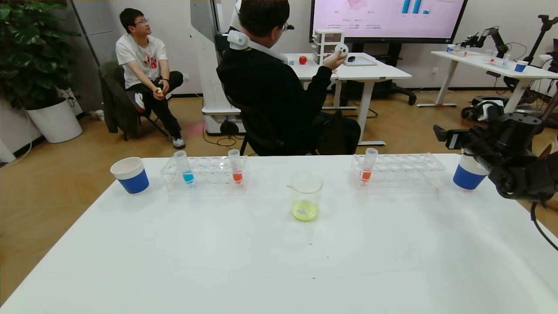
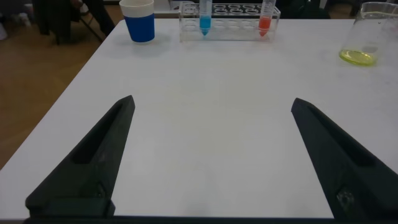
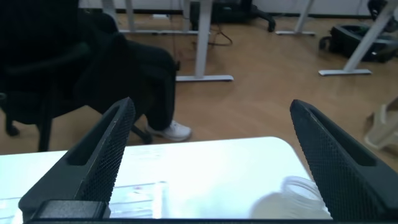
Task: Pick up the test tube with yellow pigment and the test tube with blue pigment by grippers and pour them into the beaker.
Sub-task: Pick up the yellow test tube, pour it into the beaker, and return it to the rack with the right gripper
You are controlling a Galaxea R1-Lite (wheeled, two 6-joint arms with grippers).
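The beaker (image 1: 306, 195) stands mid-table with yellow-green liquid in its bottom; it also shows in the left wrist view (image 2: 363, 34). The test tube with blue pigment (image 1: 184, 167) stands upright at the left end of the left rack (image 1: 205, 172), and shows in the left wrist view (image 2: 204, 16). No test tube with yellow pigment is in view. My left gripper (image 2: 212, 102) is open and empty, low over the near left table, well short of that rack. My right gripper (image 3: 211, 109) is open and empty, by the table's far right corner beside a paper cup (image 3: 298, 194). Its arm (image 1: 512, 152) shows at the right edge.
Orange-red tubes stand in the left rack (image 1: 236, 166) and in the right rack (image 1: 368, 165). Blue-and-white paper cups stand at the far left (image 1: 130, 175) and far right (image 1: 467, 173). Two people sit beyond the table's far edge.
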